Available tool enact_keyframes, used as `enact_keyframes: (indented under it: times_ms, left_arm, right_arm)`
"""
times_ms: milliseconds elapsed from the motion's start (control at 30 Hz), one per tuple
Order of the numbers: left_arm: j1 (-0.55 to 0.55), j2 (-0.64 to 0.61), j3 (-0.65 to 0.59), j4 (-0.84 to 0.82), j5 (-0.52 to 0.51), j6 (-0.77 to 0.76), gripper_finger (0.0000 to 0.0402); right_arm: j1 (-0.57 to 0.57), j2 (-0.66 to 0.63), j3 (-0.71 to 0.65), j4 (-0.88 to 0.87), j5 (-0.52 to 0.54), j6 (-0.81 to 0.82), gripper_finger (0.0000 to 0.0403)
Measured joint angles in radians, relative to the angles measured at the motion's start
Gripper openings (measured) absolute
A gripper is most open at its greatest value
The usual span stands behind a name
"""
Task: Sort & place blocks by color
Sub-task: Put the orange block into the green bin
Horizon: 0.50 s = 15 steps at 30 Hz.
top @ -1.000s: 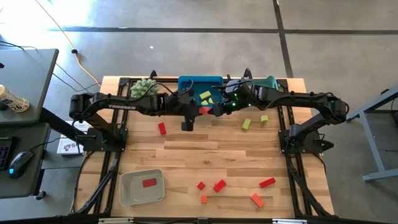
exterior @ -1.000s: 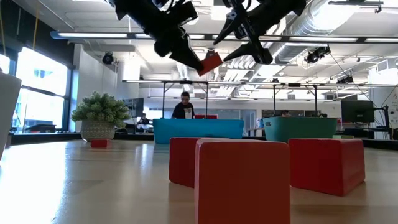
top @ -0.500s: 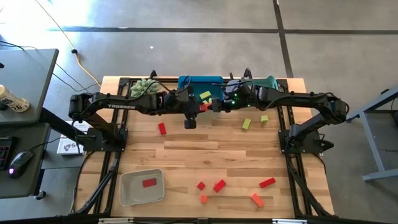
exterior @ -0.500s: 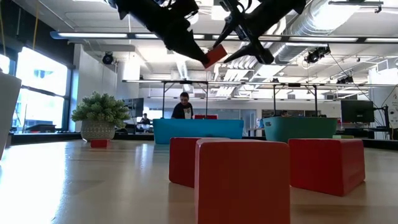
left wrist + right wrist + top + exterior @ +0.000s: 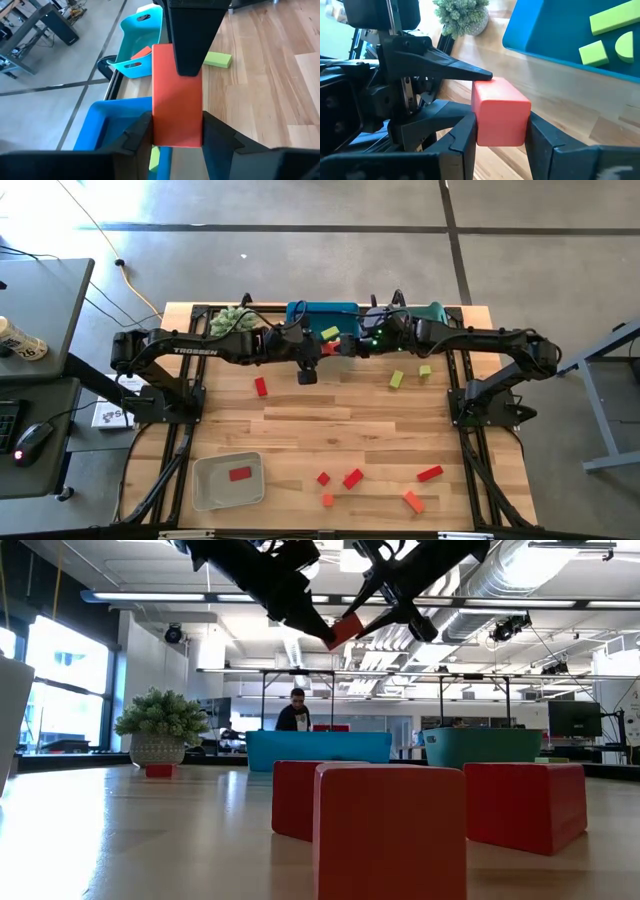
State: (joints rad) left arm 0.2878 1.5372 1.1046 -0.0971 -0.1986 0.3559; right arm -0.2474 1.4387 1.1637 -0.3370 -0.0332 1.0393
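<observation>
A: High view first. Both arms meet in the upper middle of the frame, just below the blue tray. The left gripper and the right gripper are nose to nose, with one red block between them.

B: Who actually has it?

A: Both, I'd say. In the left wrist view the left gripper's fingers press the red block's sides at the bottom of the frame, narrow around it. In the right wrist view the right gripper's fingers also sit against it on both sides. It looks like a mid-air handover, well above the table.

B: So what could go wrong?

A: Timing, mostly. If the left lets go before the right's hold is firm, the block drops onto the table near the tray's edge and may bounce. If both pull while clamped, it could twist or pop out sideways.

B: Anything else nearby?

A: The teal bin sits at the upper right of the tray, and the potted plant at its upper left. Whichever arm withdraws could clip the other's fingers; they are very close.

B: And the rest of the blocks?

A: Scattered. Two yellow-green blocks lie right of centre, red and orange ones along the lower middle, and a red one is already in the grey tray at lower left.
</observation>
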Motion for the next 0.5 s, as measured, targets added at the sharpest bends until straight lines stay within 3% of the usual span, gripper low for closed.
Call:
enact_keyframes:
  times_ms: [133,500]
  left_arm:
    - [-0.001,0.000,0.000,0.000,0.004,0.012,0.0137]
    - [-0.001,0.000,0.000,0.004,0.008,0.014,0.0139]
  right_arm:
    - [0.004,0.001,0.000,-0.001,0.006,0.000,0.0106]
    - [0.046,0.001,0.000,-0.014,0.089,0.035,0.0106]
